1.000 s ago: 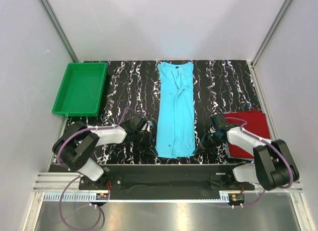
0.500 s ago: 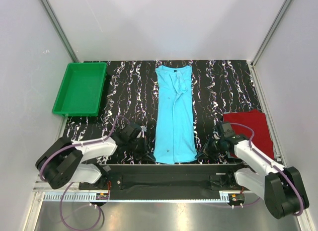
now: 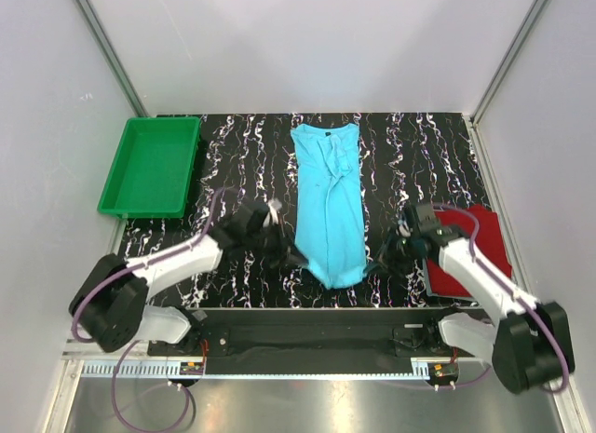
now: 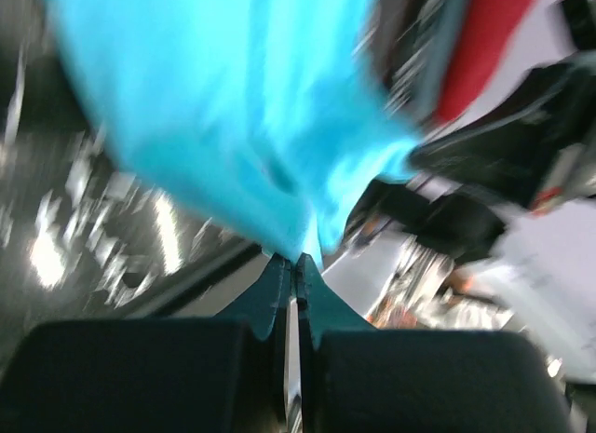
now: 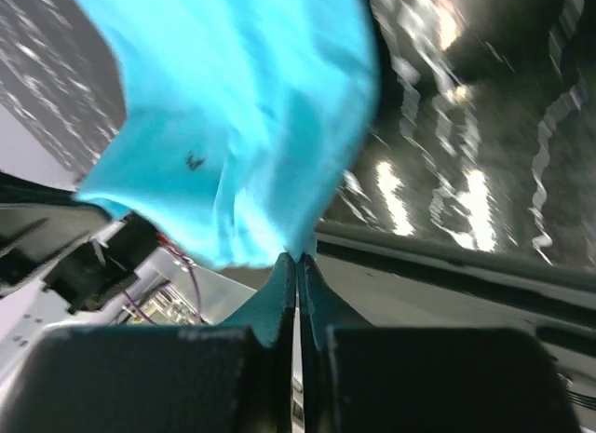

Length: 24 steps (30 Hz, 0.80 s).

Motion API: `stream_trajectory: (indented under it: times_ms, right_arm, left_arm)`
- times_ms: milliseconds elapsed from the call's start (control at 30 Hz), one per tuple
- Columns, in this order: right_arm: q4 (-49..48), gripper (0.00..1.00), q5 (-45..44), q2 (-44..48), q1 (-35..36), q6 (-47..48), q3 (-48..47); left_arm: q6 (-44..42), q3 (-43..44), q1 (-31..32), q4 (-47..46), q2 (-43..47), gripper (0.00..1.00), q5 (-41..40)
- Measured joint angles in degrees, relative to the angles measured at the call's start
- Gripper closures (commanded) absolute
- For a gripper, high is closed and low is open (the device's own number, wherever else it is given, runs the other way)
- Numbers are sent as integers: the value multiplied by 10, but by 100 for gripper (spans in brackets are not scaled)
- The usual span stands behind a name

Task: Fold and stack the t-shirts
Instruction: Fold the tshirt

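While left gripper and right gripper pinch the turquoise t-shirt, the black white-veined table sits between pale walls.

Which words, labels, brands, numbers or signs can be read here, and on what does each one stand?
No text is readable in any view.
The dark neck label on the turquoise t-shirt: too small to read.
A small dark mark on that shirt: blurred, unreadable.
The dark red t-shirt and green tray: no writing visible.

Green tray rests at the marbled mat's far-left corner.
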State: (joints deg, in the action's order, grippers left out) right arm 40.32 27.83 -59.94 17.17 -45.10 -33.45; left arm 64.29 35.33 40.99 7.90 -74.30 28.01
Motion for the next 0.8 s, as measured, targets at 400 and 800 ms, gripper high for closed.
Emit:
stream_trajectory:
  times_ms: [400,800]
  right_arm:
    - [-6,100,-15,-323,-56,79,-325]
    - [33,100,-10,-527,-88,138,-546]
  left_arm:
    - [-67,307,-154,18,-238,100,39]
    - [-70,400,-196,16,-375,100,64]
